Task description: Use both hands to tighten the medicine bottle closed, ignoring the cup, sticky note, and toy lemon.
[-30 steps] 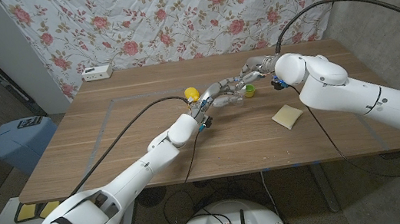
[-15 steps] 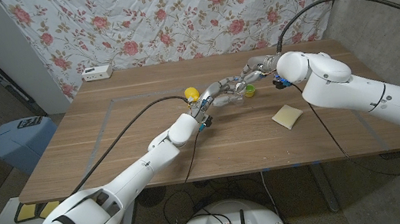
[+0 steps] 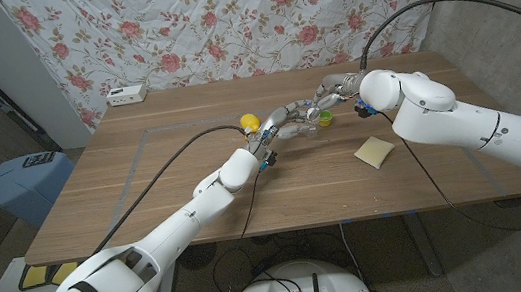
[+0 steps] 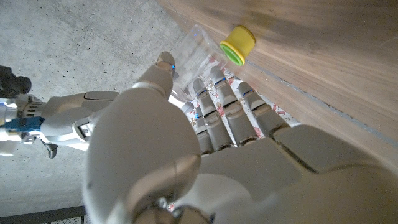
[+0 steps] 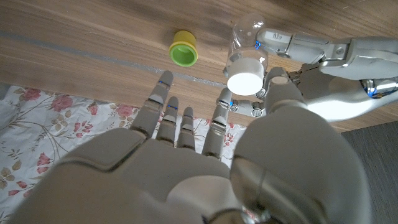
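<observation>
Left hand (image 5: 323,50) grips medicine bottle (image 5: 246,43); right hand (image 5: 205,168) beside its cap.

Clear medicine bottle (image 5: 244,46) with white cap (image 5: 244,79), off the table.

Left hand (image 4: 186,155): fingers wrapped around clear medicine bottle (image 4: 189,53).
Cup (image 4: 238,45): yellow-green, on wooden table (image 4: 323,56), just beside bottle.
Right hand (image 4: 62,121): near bottle.

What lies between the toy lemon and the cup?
In the head view, the left robot hand lies between the lemon and the cup.
</observation>
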Robot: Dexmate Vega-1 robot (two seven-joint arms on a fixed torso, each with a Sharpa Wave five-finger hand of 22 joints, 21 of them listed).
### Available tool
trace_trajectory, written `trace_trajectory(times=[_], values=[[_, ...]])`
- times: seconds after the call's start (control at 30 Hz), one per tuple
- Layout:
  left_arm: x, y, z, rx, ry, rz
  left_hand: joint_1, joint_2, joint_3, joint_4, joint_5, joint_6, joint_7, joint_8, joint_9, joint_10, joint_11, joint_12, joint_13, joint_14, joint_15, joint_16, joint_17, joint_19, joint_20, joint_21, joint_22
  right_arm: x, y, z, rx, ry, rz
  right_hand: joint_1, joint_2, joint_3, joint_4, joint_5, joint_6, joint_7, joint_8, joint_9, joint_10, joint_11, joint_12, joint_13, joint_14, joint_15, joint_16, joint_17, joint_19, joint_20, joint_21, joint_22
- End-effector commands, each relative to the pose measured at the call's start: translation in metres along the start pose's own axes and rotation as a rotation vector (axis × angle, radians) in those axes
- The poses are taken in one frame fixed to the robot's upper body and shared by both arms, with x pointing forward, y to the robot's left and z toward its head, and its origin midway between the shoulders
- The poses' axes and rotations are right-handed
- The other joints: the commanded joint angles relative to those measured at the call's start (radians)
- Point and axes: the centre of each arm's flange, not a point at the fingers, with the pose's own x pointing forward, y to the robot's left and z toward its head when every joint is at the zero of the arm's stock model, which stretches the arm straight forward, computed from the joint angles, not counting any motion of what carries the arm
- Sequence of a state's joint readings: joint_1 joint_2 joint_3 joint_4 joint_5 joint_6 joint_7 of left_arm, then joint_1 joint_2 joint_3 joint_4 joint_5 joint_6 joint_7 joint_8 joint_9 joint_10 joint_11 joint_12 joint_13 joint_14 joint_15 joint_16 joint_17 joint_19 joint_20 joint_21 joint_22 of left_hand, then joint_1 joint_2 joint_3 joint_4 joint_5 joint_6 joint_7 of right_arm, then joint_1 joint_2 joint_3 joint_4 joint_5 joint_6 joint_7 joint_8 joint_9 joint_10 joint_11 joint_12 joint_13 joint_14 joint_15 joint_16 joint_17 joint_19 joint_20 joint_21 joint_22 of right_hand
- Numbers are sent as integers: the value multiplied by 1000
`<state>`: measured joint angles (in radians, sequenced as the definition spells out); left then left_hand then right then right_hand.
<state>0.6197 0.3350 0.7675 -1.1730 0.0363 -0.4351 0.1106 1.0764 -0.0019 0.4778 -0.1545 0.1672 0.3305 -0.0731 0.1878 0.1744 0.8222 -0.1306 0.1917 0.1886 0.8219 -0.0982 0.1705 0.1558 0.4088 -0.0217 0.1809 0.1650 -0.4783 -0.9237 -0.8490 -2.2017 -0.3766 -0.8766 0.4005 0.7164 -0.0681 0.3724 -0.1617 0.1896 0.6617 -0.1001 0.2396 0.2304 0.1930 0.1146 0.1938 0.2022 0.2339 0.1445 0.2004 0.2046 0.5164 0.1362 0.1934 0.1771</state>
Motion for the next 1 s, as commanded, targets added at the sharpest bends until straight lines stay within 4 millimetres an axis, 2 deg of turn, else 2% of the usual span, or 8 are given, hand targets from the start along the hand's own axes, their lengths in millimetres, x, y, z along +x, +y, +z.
trace_trajectory(times=[0.03,0.27,1.0], values=[[0,0,0,-2,-1,0,2,10,-1,-1,7,6,-2,0,3,30,-20,4,1,-3,-103,3,5,6,-8,7,2,2,4,0,6,3,-20,11,5,9,2,7,20,-3,10,2,14,-2,12,5,12,-4,8,0,10,-9,9,-1],[0,-1,0,-2,1,-3,1,11,0,0,7,5,-2,0,3,30,-19,4,1,-3,-102,3,4,5,-8,6,2,3,5,-1,5,10,-11,17,8,14,2,8,50,-2,22,2,22,-5,14,5,20,-10,11,0,15,-12,11,0],[0,0,-1,-2,2,3,0,12,-2,1,7,5,-4,-1,3,29,-20,3,1,-2,-103,3,5,3,-9,6,2,6,7,-3,1,19,1,29,10,19,0,8,29,-4,14,2,17,-4,10,5,19,-12,10,0,16,-15,10,0]])
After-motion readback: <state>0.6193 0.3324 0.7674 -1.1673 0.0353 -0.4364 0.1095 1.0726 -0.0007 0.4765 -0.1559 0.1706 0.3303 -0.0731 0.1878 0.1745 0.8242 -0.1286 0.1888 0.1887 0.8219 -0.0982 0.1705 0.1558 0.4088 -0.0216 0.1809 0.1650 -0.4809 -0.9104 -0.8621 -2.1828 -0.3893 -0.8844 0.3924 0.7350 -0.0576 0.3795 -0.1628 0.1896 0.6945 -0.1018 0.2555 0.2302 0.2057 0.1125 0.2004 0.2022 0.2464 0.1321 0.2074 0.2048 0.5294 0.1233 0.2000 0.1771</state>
